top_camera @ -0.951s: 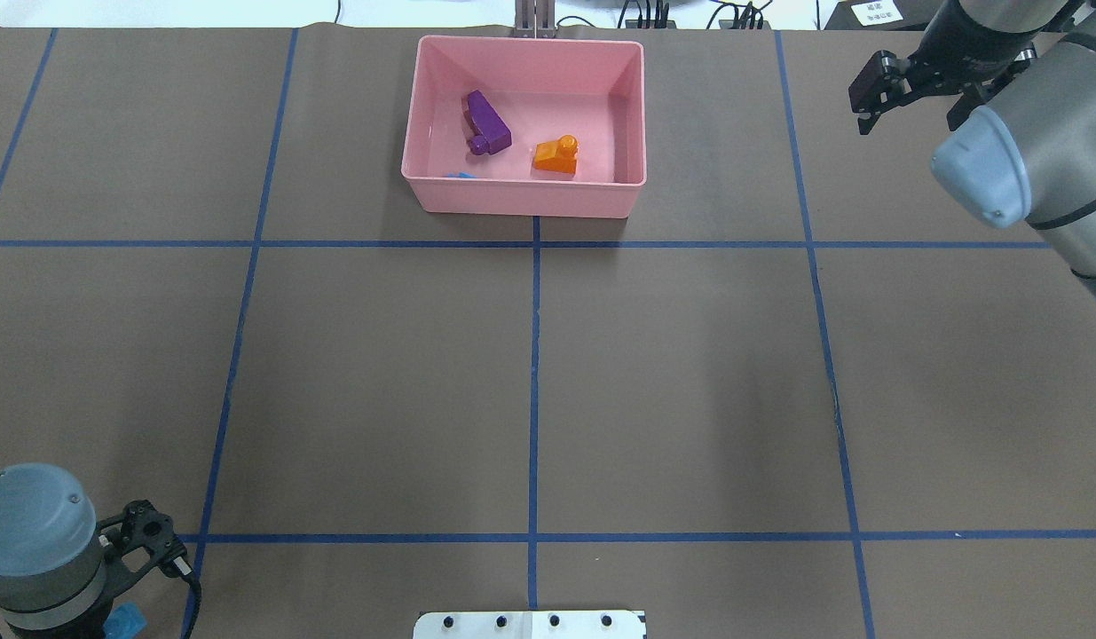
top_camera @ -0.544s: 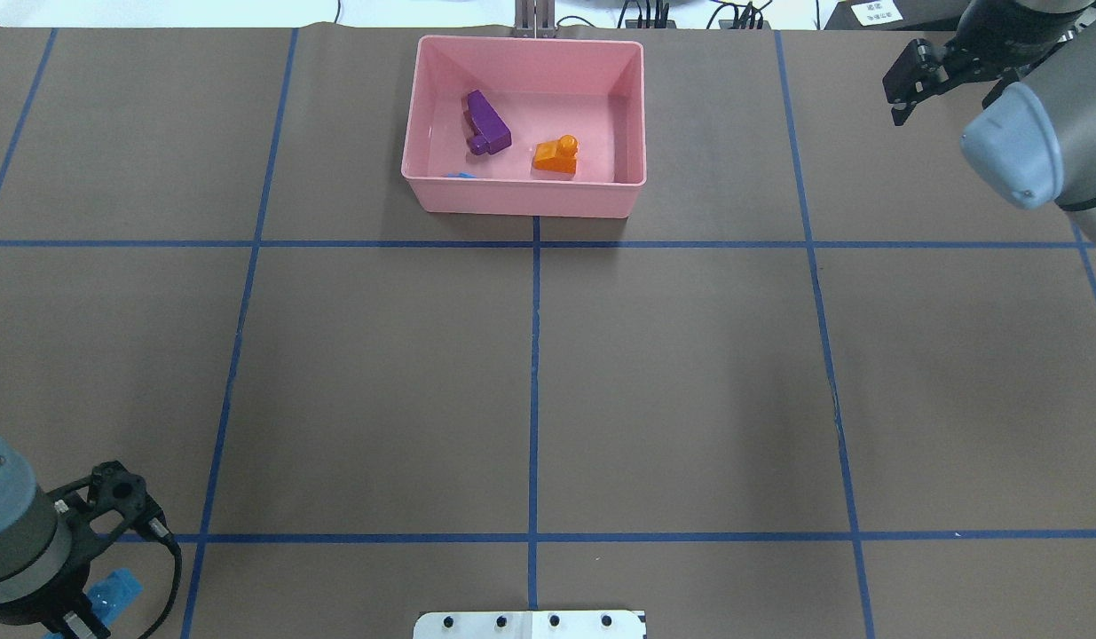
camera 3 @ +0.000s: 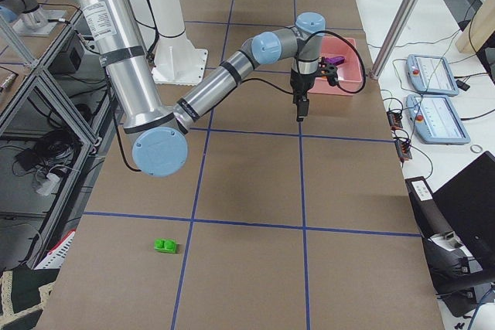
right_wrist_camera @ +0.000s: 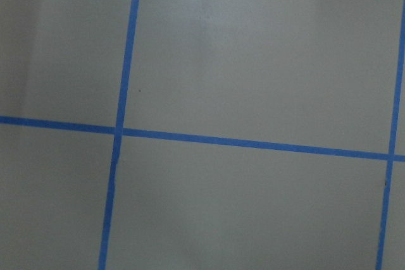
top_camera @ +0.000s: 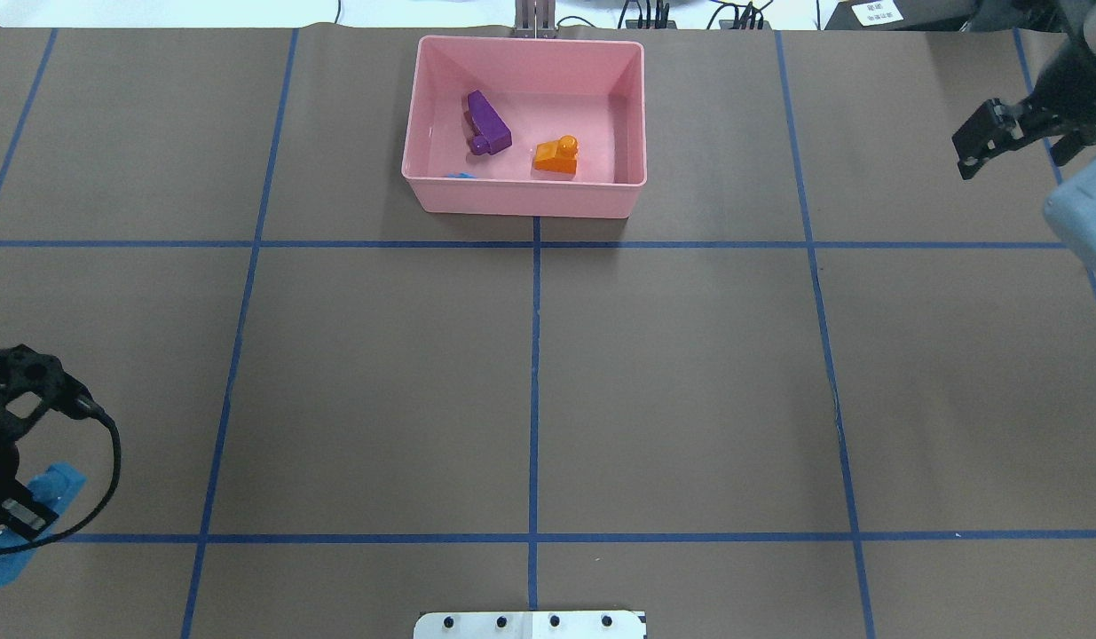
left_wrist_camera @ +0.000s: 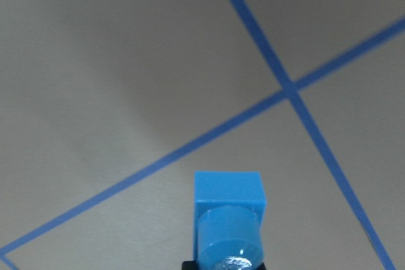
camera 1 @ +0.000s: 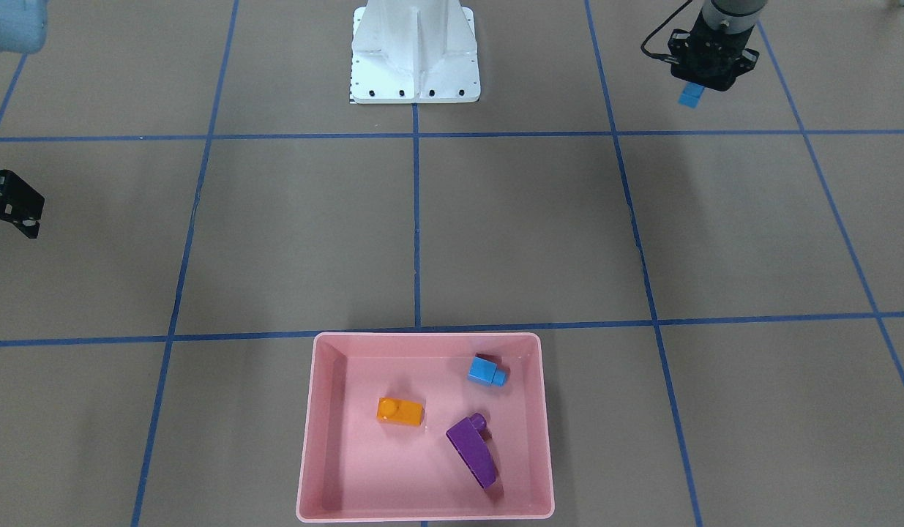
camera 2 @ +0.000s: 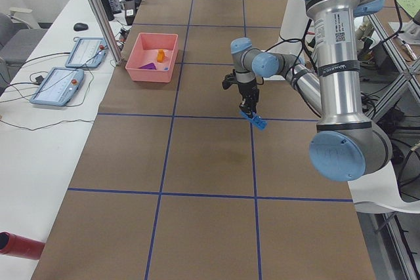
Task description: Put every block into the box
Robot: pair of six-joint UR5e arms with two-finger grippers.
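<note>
The pink box (top_camera: 525, 193) stands at the table's far middle and also shows in the front view (camera 1: 422, 512). In it lie the purple sloped block (camera 1: 472, 450), the orange sloped block (camera 1: 400, 410) and the small blue cube (camera 1: 487, 371). My left gripper (top_camera: 19, 515) is shut on the long blue bar (top_camera: 55, 484), held above the table at the near left; the bar shows at the bottom of the left wrist view (left_wrist_camera: 229, 219). My right gripper (top_camera: 978, 146) hangs open and empty at the far right. A green block (camera 3: 165, 246) lies on the table far out on my right.
The white metal base (camera 1: 415, 58) stands at the table's near middle. Blue tape lines (top_camera: 534, 390) divide the brown table top into squares. A metal post (camera 3: 398, 17) and control pendants (camera 3: 437, 75) stand beyond the box. A red cylinder (camera 2: 20, 244) lies off the table's edge.
My left gripper has carried the blue bar away from my base along the table's left edge. My right gripper has moved right and a little nearer to me.
</note>
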